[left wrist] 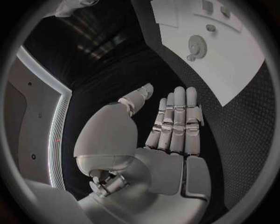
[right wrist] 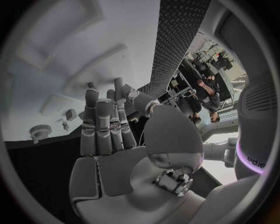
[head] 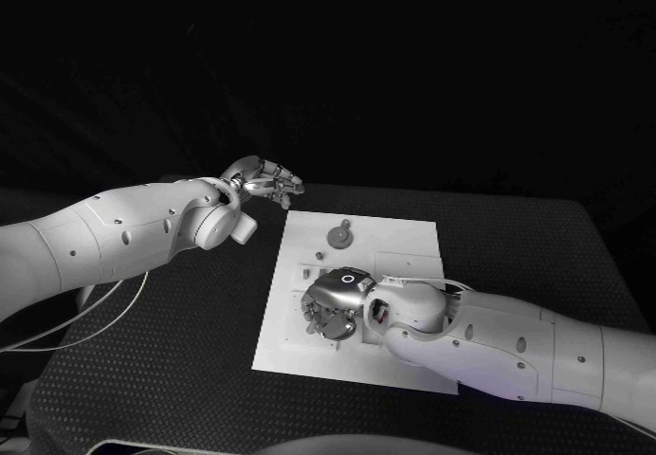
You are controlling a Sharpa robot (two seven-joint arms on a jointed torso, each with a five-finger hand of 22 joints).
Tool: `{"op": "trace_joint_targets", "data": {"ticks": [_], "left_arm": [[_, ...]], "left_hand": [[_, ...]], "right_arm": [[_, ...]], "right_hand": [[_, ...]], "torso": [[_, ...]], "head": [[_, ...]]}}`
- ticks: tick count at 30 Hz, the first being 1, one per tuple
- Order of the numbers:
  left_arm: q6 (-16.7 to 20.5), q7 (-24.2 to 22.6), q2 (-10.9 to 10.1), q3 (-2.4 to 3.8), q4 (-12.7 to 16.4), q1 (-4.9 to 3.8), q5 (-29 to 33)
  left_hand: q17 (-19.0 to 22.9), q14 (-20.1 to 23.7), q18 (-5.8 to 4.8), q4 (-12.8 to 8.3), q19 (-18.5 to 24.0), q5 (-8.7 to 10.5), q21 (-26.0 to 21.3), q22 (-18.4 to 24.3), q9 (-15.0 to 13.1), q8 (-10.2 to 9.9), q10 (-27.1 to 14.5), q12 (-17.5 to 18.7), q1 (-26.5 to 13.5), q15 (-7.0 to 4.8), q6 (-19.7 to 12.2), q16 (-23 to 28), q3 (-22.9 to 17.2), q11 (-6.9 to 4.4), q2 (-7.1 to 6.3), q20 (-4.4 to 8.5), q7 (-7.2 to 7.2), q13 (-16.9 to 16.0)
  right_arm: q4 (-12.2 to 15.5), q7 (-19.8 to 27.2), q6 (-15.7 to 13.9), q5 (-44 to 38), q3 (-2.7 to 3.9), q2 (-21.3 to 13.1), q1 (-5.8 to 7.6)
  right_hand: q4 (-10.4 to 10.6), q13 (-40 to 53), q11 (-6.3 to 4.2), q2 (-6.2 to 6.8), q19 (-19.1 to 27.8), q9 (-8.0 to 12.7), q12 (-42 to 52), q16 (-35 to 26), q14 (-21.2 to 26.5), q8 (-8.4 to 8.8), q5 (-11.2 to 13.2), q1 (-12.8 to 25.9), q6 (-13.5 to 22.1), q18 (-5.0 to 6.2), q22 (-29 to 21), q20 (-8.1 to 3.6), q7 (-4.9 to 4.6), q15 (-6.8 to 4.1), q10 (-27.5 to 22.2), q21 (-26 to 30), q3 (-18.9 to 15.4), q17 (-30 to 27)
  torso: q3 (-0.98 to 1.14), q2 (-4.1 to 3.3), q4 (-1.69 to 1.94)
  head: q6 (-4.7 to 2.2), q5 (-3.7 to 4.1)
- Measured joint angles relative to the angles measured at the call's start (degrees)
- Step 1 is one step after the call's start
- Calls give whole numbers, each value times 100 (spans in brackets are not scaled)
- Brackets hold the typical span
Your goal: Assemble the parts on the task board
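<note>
The white task board (head: 396, 251) lies in the middle of the black table. A grey gear part (head: 339, 233) sits on its far half, with a small round piece (head: 320, 254) just in front of it. My right hand (head: 335, 301) hovers low over the board's near left part, fingers (right wrist: 105, 126) curled in. The gear (right wrist: 39, 131) lies beyond those fingertips. My left hand (head: 264, 180) is raised off the board's far left corner, fingers (left wrist: 178, 119) straight and together, thumb apart, palm empty. The gear (left wrist: 197, 45) lies to the right of it and nearer to me, on the board (left wrist: 245, 60).
A white cable (head: 82, 322) loops from my left arm down to the table (head: 178, 360) on the left. Small raised fixtures (left wrist: 207, 5) stand on the board's far part. My right forearm (head: 506, 346) covers part of the board's right edge.
</note>
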State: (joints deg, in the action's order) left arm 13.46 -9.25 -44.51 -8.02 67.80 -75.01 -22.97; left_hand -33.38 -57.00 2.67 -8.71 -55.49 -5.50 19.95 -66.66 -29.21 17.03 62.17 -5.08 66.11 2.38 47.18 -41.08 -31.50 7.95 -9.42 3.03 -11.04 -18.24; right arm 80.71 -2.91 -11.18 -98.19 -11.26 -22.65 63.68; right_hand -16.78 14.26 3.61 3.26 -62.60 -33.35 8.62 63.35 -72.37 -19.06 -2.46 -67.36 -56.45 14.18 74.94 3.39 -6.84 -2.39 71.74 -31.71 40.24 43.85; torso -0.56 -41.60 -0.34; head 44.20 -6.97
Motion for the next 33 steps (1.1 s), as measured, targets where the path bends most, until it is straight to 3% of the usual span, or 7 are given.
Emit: {"op": "trace_joint_targets", "data": {"ticks": [9, 21, 33], "left_arm": [[-1, 0, 0, 2, 1, 0, 1], [-3, 0, 4, 0, 4, 0, 1], [-6, 0, 7, 2, 2, -5, 2]], "left_hand": [[-5, 0, 0, 0, 0, 0, 0, -5, 5, 0, 0, 0, 0, 0, 0, 0, 0, 0, 0, 0, 0, 0], [-10, 0, 0, 0, 0, 0, -22, -4, 5, 0, 0, 0, 0, 0, 0, 0, 0, 0, 0, 0, 0, 0], [-16, 0, 0, 0, 0, 0, -22, -9, 10, 24, 0, 0, 0, 0, 0, 22, 0, 0, 0, 0, 0, 0]], "right_arm": [[-16, -14, 17, -10, -3, 30, 1], [-91, -125, 31, -203, -78, 196, 16], [-39, -188, 54, -338, -101, 227, 19]], "right_hand": [[9, 0, -4, 0, 7, -5, -5, 0, 18, -18, -21, 0, 0, 1, -1, 8, 0, -5, 3, 0, 9, 0], [9, 9, -6, 0, 8, -3, -6, 0, 19, -17, -20, 0, 2, 0, -1, 8, -1, -4, 2, 0, 9, 0], [9, 9, -15, 0, 9, -20, -21, 0, 22, -16, -20, 0, 5, 1, -2, 9, -4, -1, -7, 0, 8, 0]], "torso": [[3, 0, -4], [1, -2, 3], [-2, 0, 0]], "head": [[3, 4], [9, 19], [21, 26]]}}
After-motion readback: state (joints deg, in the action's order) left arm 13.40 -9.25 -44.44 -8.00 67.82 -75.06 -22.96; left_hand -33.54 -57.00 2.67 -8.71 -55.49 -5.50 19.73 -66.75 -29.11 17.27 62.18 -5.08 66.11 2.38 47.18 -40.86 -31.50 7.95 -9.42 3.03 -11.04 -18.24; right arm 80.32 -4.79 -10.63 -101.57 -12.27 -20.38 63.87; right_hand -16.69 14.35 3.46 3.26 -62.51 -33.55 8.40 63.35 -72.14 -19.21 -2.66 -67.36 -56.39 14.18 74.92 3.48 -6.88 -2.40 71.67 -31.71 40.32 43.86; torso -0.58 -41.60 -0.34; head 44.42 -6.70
